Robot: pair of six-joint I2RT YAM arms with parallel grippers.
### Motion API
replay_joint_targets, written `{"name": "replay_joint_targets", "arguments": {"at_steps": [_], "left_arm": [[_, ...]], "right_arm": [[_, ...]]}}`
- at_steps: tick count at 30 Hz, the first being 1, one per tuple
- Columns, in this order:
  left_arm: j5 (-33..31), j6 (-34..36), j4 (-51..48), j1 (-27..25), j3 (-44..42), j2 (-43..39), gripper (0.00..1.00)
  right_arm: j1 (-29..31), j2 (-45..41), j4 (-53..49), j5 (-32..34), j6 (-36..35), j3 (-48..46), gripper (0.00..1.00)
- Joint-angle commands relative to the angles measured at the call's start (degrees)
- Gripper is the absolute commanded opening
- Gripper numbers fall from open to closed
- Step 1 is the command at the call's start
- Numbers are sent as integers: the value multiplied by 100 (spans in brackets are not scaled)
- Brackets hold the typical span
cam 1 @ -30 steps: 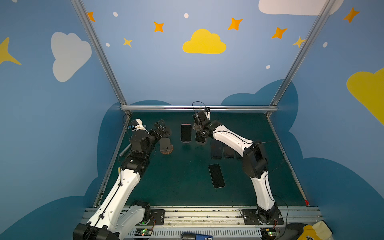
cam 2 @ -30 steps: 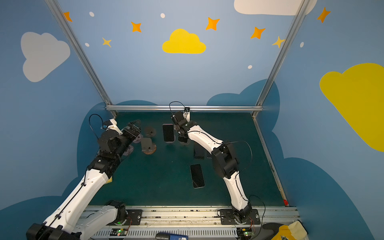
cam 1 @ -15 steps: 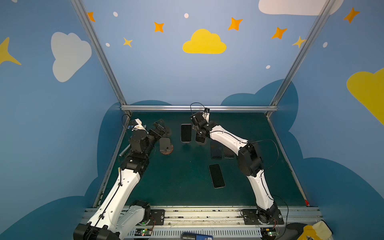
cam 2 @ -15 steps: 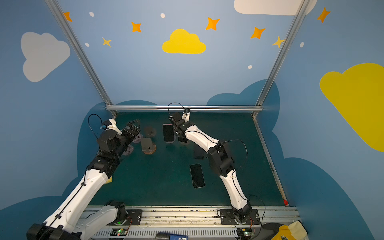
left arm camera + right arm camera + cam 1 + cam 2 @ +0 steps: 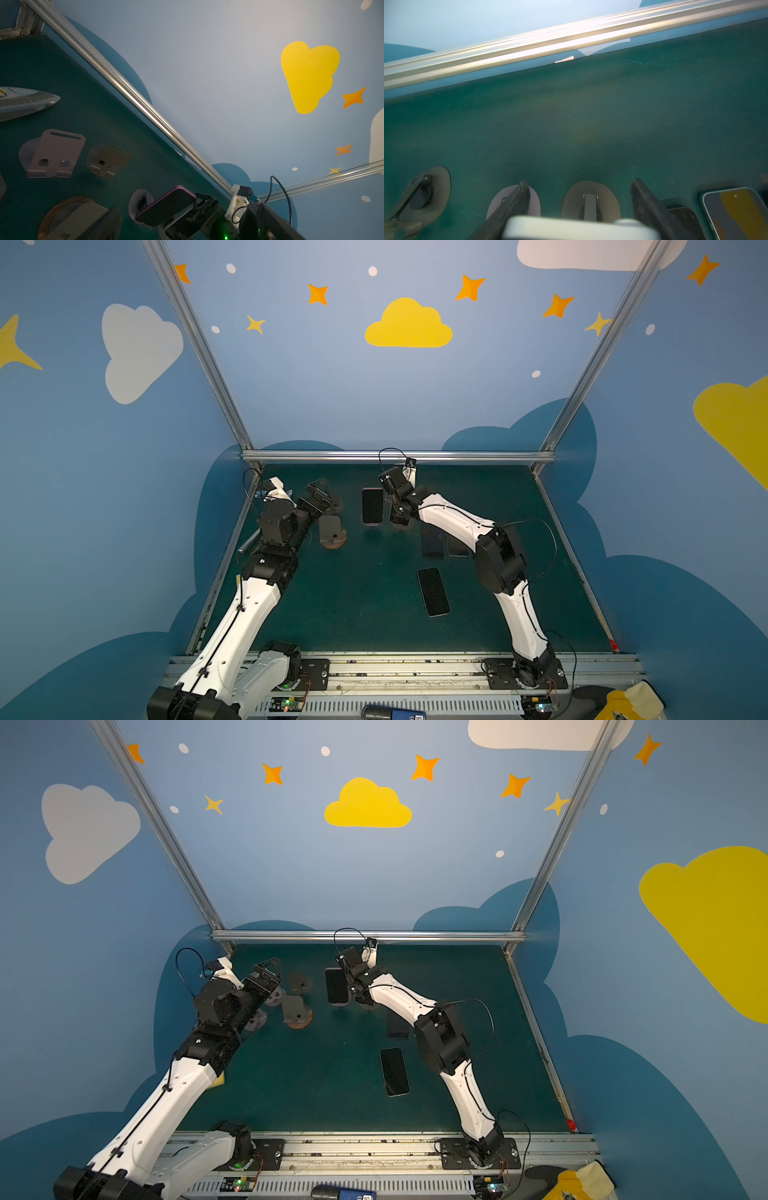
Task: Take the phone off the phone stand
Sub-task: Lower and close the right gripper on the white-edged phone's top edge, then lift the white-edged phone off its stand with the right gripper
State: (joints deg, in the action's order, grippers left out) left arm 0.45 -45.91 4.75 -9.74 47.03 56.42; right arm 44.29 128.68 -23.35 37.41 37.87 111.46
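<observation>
Right wrist view shows what both top views hide: a pale blurred edge between the right gripper fingers, and we cannot tell whether they clamp it. Just past the fingertips sits the phone stand. Left wrist view catches the phone under that claw. Our left gripper gapes wide. Beyond lie green mat, rail and cloud-painted wall. Since a second ago both arms have barely shifted

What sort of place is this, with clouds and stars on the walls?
Probably a robot practice booth: two robot arms bolted to a front rail, phones and stands laid out on a green mat, all boxed in by painted walls.
</observation>
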Motion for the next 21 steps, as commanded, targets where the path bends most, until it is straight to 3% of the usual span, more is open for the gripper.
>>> {"name": "replay_joint_targets", "arguments": {"at_steps": [1,21], "left_arm": [[102,-8,193,24,-22,53,100],[548,-24,265,-79,85,386,100]], "right_arm": [[111,-400,181,-27,-367,-181,67],[107,-1588,1173,-232,-1209,-1349,63]]}}
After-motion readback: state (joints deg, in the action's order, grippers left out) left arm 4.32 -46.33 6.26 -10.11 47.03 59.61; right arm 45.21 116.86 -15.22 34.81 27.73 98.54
